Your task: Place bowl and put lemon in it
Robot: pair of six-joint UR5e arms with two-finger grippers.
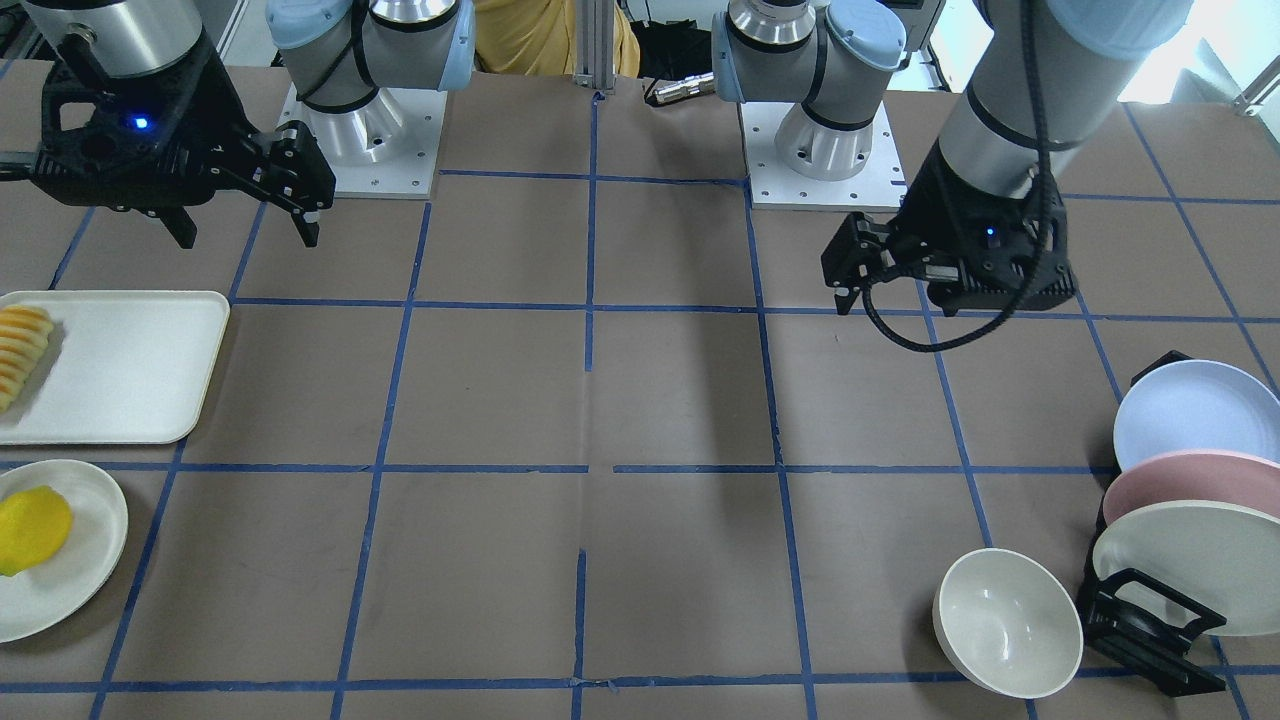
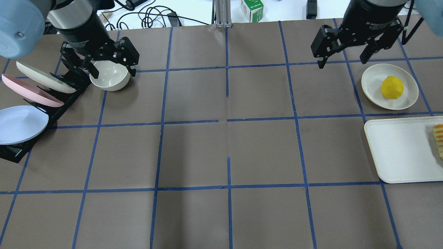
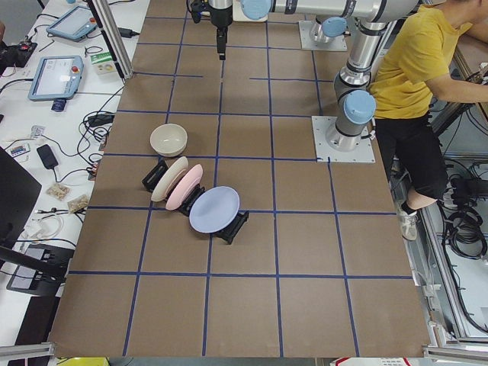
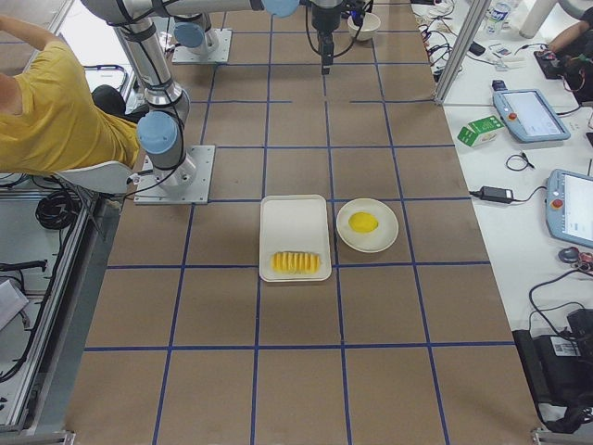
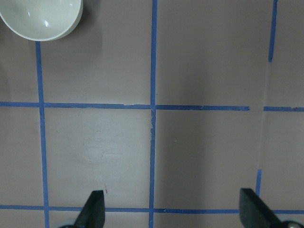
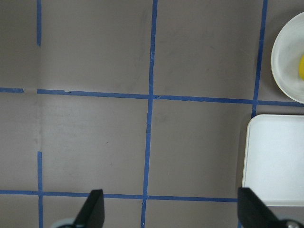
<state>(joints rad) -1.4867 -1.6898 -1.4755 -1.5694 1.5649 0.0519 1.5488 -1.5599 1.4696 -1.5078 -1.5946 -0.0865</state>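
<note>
The off-white bowl (image 2: 110,76) stands upright and empty on the table beside the dish rack; it also shows in the front view (image 1: 1008,622) and at the top left of the left wrist view (image 5: 40,19). The lemon (image 2: 392,87) lies on a shallow cream plate (image 2: 373,77), and shows in the front view too (image 1: 32,528). My left gripper (image 2: 113,70) (image 5: 173,211) is open and empty, high above the table and short of the bowl. My right gripper (image 2: 342,61) is open and empty, high up beside the lemon's plate (image 6: 171,211).
A black rack with three pastel plates (image 2: 24,103) stands right next to the bowl. A white tray (image 2: 398,152) with a ridged piece of bread lies by the lemon's plate. A person in yellow (image 3: 412,69) sits behind the robot bases.
</note>
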